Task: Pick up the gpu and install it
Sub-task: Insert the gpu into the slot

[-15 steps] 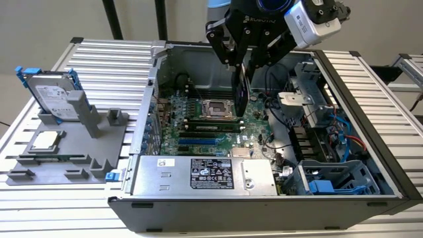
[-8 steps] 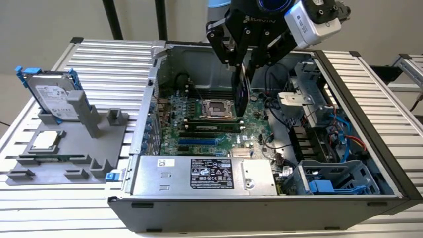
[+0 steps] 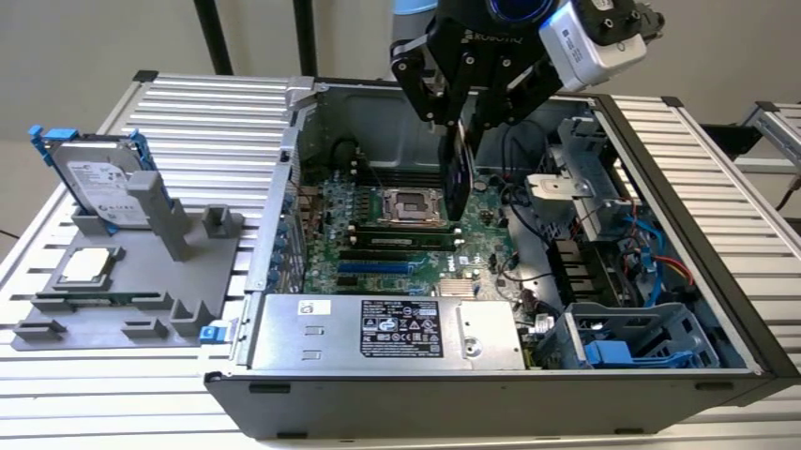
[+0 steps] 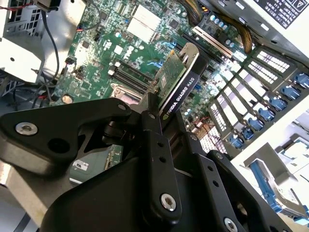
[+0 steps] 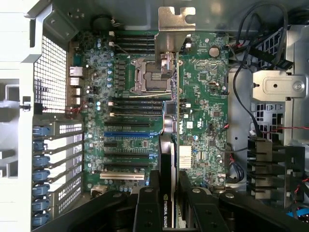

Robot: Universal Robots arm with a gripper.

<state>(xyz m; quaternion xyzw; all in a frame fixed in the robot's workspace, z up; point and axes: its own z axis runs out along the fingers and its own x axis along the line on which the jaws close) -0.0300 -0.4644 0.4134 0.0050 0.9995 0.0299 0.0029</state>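
slatted table (image 3: 188,112), open computer case (image 3: 501,411): tool (image 3: 466,120) clamps gpu (image 3: 459,178) above motherboard (image 3: 336,246).

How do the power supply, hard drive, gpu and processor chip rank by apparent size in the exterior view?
1. power supply, clearly largest.
2. hard drive.
3. processor chip.
The gpu, held edge-on in the end effector, shows as a thin strip, so ranking it is unsure.

tool (image 3: 466,120): black jointed links | silver screws (image 4: 167,202) | white-grey wrist camera (image 3: 595,42)
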